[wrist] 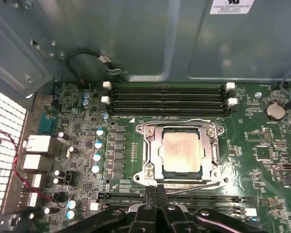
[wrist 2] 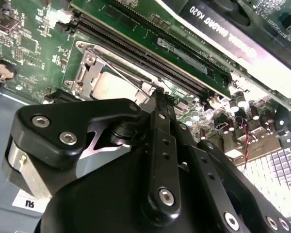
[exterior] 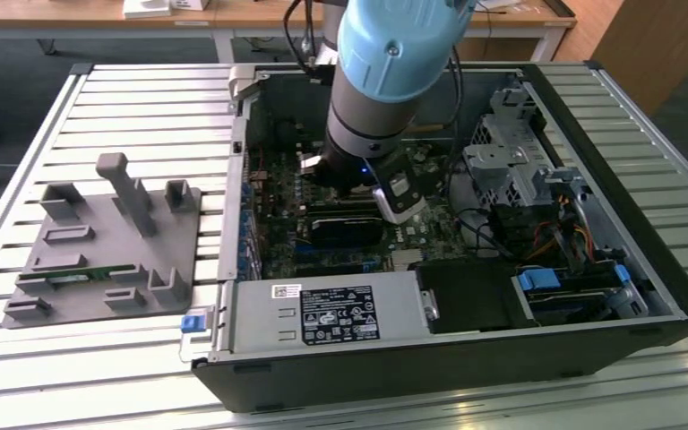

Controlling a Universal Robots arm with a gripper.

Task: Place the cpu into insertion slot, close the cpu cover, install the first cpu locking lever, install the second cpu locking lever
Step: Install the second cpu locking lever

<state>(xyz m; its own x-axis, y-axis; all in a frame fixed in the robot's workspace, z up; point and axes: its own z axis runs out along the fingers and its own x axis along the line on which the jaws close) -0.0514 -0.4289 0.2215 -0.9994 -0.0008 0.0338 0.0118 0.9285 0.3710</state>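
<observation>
Reaching down into open computer case [exterior: 631, 269] on slatted table [exterior: 141, 90] in exterior view: arm, with gripper [exterior: 362, 193] low over motherboard [exterior: 279, 237]. Grey holder stand [exterior: 105, 246] at exterior view's left.

First wrist view: cpu [wrist: 181, 152] flat in insertion slot [wrist: 153, 162], cpu cover [wrist: 214, 155] shut down around it. Thin wire lever [wrist: 194, 121] along far edge. Gripper [wrist: 156, 194] fingertips pressed together, holding nothing, just near slot's edge.

Second wrist view: black fingers [wrist 2: 160, 104] closed, tips beside cpu [wrist 2: 114, 87] and cpu cover [wrist 2: 89, 73]. Black card [wrist 2: 233, 19] past memory slots [wrist 2: 150, 43].
</observation>
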